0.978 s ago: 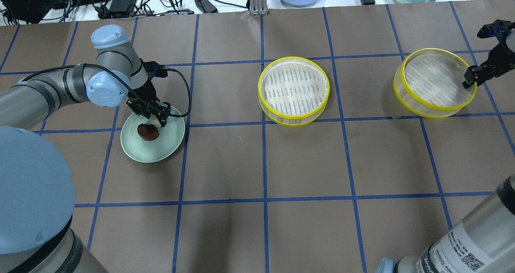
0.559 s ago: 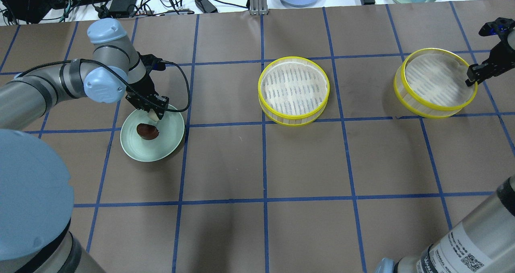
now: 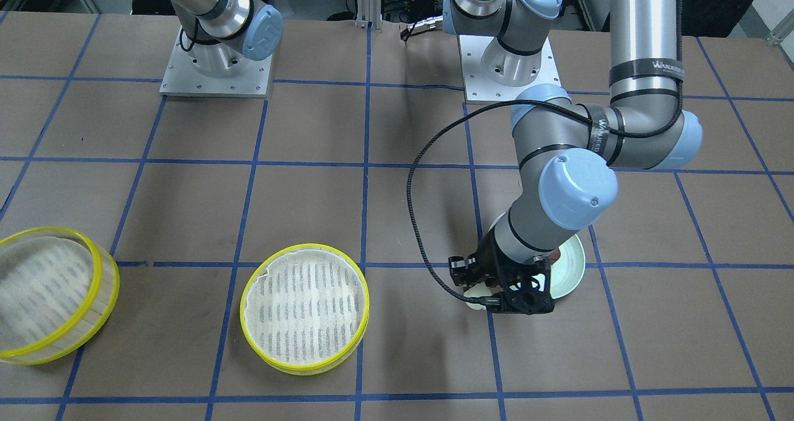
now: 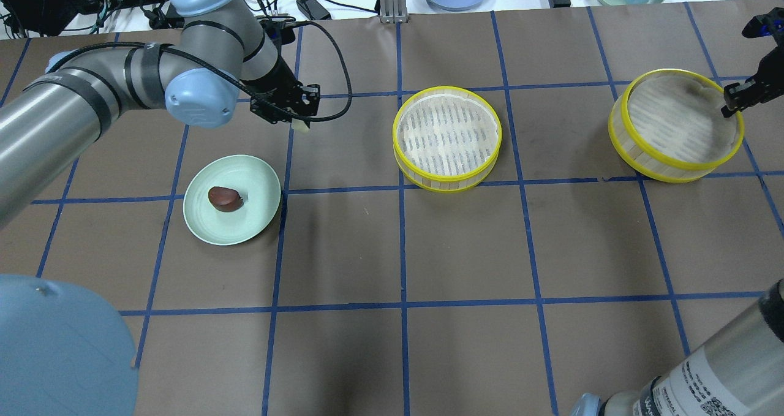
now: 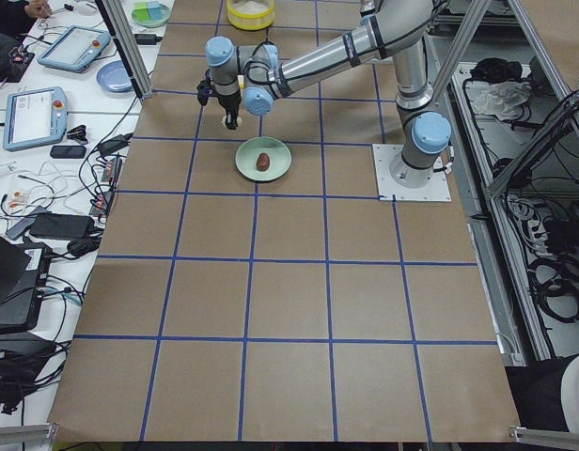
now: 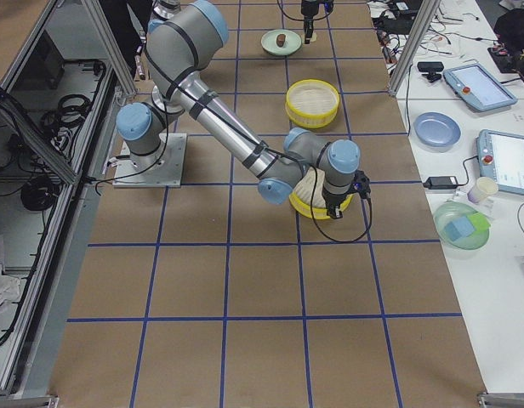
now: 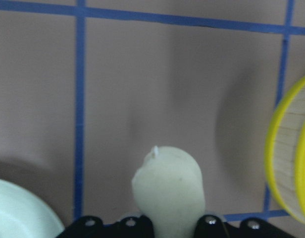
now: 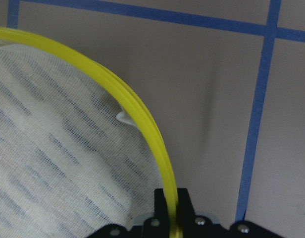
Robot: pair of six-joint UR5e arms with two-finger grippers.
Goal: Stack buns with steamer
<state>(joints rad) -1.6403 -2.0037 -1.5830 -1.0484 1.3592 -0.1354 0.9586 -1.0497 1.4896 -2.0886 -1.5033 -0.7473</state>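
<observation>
Risk: left gripper (image 4: 294, 117) is clamping cream bun (image 7: 168, 186) by its tip only, could slip; right gripper (image 8: 171, 208) is pinching rim of tilted tier (image 4: 677, 125).

Bright, even light from above falls on the matte brown worktop (image 4: 465, 244); shadows are soft and faint. The exterior views are sharp. Both wrist views are softer: the cream bun (image 7: 168, 183) and the steamer tier (image 8: 141, 124) blur near the lens.

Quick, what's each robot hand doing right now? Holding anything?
Left gripper: shut on the cream-white bun.
Right gripper: shut on the yellow rim of a steamer tier.
</observation>
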